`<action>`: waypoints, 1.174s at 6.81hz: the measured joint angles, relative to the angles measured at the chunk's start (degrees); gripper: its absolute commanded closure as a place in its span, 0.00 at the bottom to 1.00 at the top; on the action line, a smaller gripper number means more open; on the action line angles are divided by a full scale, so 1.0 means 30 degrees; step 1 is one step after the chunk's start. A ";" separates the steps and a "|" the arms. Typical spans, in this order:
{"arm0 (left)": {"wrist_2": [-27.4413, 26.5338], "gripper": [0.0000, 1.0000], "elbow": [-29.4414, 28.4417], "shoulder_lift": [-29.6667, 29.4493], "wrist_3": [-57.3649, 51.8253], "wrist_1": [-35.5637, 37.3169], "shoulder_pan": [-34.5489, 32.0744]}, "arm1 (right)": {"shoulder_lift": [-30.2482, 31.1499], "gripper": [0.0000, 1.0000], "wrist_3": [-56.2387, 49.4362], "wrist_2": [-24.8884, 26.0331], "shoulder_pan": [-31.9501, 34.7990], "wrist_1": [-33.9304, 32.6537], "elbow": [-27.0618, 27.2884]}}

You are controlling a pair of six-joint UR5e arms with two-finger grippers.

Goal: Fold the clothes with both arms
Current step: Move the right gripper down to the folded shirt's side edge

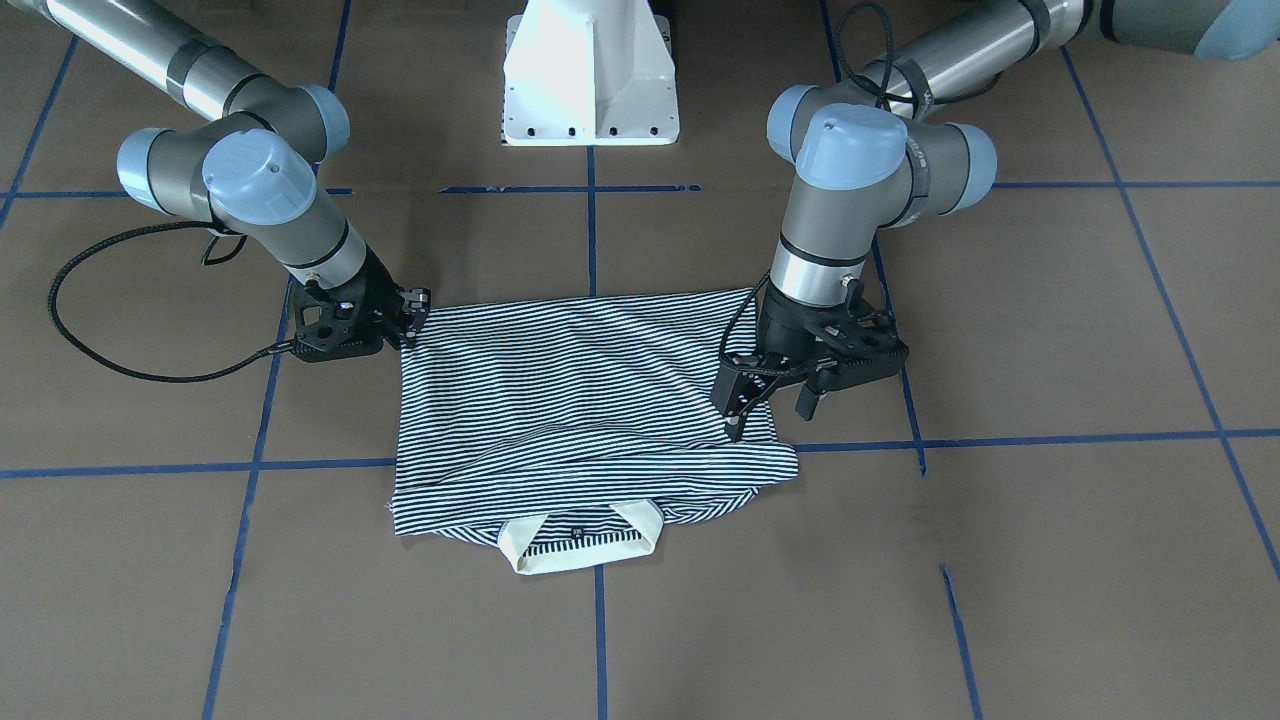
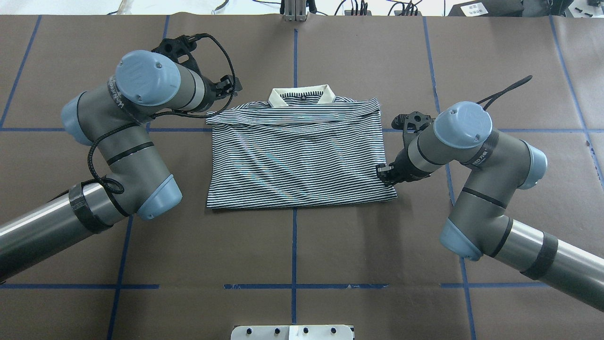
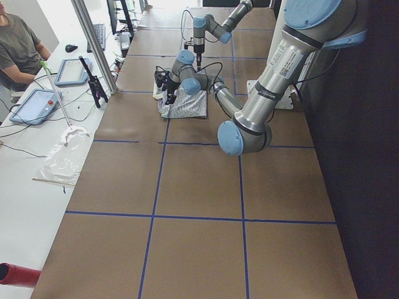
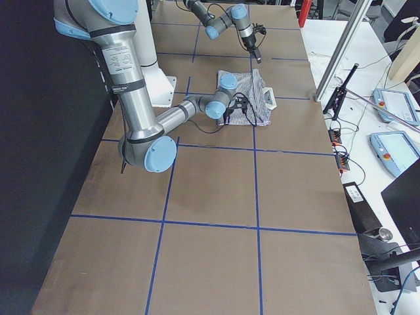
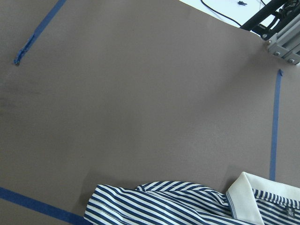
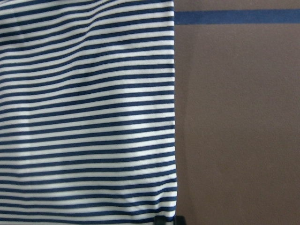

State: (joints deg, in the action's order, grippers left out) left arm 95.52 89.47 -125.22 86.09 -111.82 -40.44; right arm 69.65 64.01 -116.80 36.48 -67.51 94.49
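Note:
The striped polo shirt point(image 1: 560, 400) point(image 2: 297, 156) lies folded into a rectangle on the brown table, its cream collar point(image 2: 302, 94) point(image 5: 243, 197) at the far edge. My left gripper point(image 1: 770, 415) point(image 2: 231, 87) hangs open at the shirt's collar-end corner, fingers pointing down, nothing between them. My right gripper point(image 1: 415, 318) point(image 2: 383, 172) sits low at the opposite side edge near the hem corner. In the right wrist view its dark fingertips point(image 6: 168, 220) are closing at the edge of the striped cloth point(image 6: 84, 117), not yet shut on it. The cloth lies flat.
The white pedestal point(image 1: 590, 80) stands at the robot's side of the table. Blue tape lines point(image 2: 295, 245) cross the brown surface. A side bench with tablets point(image 3: 37, 103) and a seated person point(image 3: 19, 43) runs along the far edge.

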 measured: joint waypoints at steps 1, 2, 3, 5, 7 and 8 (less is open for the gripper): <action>-0.0014 0.00 -0.0041 0.0012 -0.0026 -0.0014 0.0003 | -0.0008 0.63 0.0005 -0.0046 0.0000 0.0003 0.0055; -0.0030 0.00 -0.0067 0.0020 -0.0037 -0.0027 0.0004 | -0.0011 0.06 -0.0002 -0.0082 -0.0001 0.0003 0.0073; -0.0052 0.00 -0.0076 0.0021 -0.0041 -0.0041 0.0004 | -0.0008 0.00 -0.0001 -0.0105 -0.0001 0.0004 0.0081; -0.0079 0.00 -0.0084 0.0023 -0.0043 -0.0042 0.0005 | 0.0013 0.00 0.0037 -0.0118 0.0003 0.0017 0.0135; -0.0083 0.00 -0.0086 0.0018 -0.0043 -0.0024 0.0004 | 0.0035 0.02 0.0068 -0.0100 -0.0034 0.0020 0.0177; -0.0084 0.00 -0.0086 0.0014 -0.0043 -0.0022 0.0005 | 0.0041 0.11 0.0083 -0.0078 -0.0141 0.0012 0.0179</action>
State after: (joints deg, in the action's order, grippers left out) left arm 95.27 89.21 -125.18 85.96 -111.89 -40.43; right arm 69.77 64.26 -117.03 36.05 -67.48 95.02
